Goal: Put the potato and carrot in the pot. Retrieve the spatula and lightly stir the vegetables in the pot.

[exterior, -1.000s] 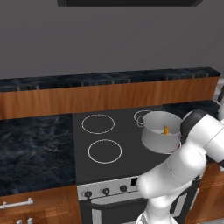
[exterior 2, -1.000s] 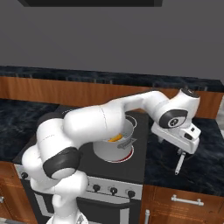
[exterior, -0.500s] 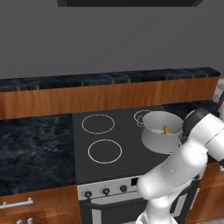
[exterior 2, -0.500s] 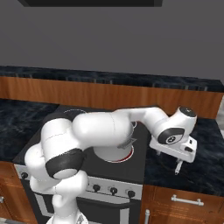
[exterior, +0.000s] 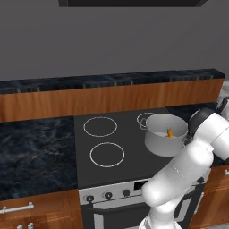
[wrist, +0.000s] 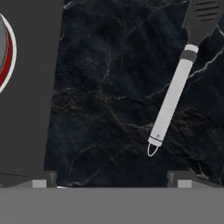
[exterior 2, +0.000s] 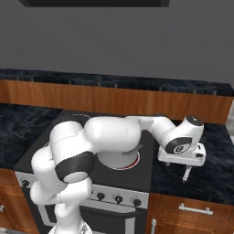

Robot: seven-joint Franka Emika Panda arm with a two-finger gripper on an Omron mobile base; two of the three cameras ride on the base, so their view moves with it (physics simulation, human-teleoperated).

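Since the carrot (exterior: 169,133) is already in the pot (exterior: 166,134) on the stove, my hand (exterior 2: 182,154) hangs spread wide over the worktop (wrist: 113,100), lining up on the spatula (wrist: 175,89) lying flat there.

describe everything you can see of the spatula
The spatula lies flat on the dark marbled counter, right of the stove. It has a dark slotted head, a dark collar, a long pale grey handle and a small wire hanging loop at its end. Nothing grips it; the open fingers hover above, and its handle lies partly beneath the gripper.
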